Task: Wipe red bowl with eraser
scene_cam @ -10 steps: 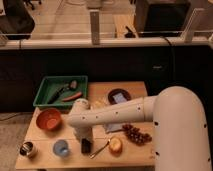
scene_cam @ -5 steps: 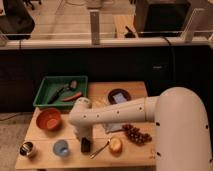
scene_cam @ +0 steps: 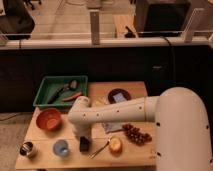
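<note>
The robot's gripper (scene_cam: 83,138) holds the black eraser (scene_cam: 84,144) near the table's front edge, while the red bowl (scene_cam: 49,119) waits to the left.

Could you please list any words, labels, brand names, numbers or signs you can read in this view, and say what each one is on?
No text can be read anywhere in this view.
The red bowl, the eraser, the green tray and the small blue cup show no markings.
The small metal can at the table's front left corner may carry a label, but it is too blurred to read.
The gripper is down at the eraser and bears no visible lettering.
</note>
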Controlling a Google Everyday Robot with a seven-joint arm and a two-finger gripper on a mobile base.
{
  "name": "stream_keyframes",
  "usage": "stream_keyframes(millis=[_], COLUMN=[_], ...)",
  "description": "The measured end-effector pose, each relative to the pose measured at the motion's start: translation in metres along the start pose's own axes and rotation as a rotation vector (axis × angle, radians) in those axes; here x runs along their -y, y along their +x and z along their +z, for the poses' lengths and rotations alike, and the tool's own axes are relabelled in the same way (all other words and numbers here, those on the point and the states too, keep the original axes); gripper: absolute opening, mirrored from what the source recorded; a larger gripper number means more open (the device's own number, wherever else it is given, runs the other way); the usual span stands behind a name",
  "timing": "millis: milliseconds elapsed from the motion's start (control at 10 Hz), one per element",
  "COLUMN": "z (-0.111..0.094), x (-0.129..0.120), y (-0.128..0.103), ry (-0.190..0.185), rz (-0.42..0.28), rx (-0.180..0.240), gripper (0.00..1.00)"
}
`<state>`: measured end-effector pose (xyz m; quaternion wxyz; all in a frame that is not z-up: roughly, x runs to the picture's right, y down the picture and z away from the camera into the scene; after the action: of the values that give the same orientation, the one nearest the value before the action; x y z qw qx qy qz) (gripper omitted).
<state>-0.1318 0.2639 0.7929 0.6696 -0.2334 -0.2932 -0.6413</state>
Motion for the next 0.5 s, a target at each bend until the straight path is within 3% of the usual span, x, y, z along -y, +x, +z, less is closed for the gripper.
stream_keyframes(millis=[300,500], z=[-0.008,-0.023], x=[0.022,0.065], y=[0.009,0.02], ry=[-0.016,-0.026], rz=[-0.085,-0.189], rx=[-0.02,-0.05], gripper=[0.0,0.0])
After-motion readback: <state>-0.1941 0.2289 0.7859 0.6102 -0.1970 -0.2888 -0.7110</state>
